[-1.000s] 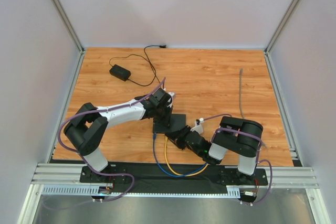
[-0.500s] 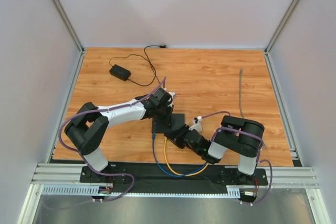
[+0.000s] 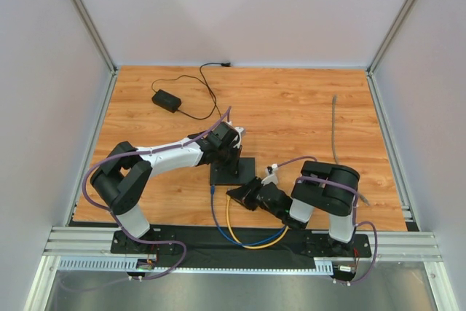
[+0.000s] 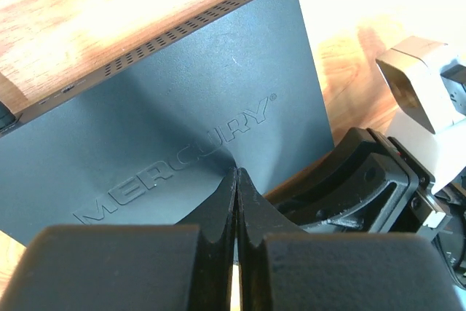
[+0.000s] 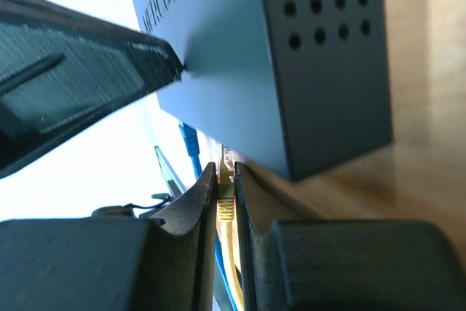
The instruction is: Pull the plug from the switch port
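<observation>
The left fingers [image 4: 218,213] are pressed fully together with nothing between them, their tips planted on the flat top of the switch [image 4: 182,92], just in front of its printed name. The right fingers [image 5: 191,209] stand nearly closed with only a narrow slot left, and in that slot sits the yellow plug [image 5: 226,209], pinched from both sides. It lies just below the near edge of the switch. I cannot tell whether its nose is seated in the port or already free.

The switch lies flat on the tabletop [image 3: 291,114] under the left fingertips, its port edge facing the right fingers. It looks like a light, hard plastic box, smooth on top, and would likely slide on the wood unless pinned. The plug seems small, stiff and a little slippery, and its cable limp. The sound hold is on the plug body itself, close to the port, since tugging the cable would strain it. A straight pull away from the port edge should suit it best.

Counted:
- one switch
- one yellow plug on one yellow cable [image 3: 231,222]
- one blue cable [image 3: 213,213] beside the right fingers, its blue plug [image 5: 191,143] at the same edge
- one black power adapter [image 3: 166,100], well apart
- one grey cable [image 3: 334,129], well apart
</observation>
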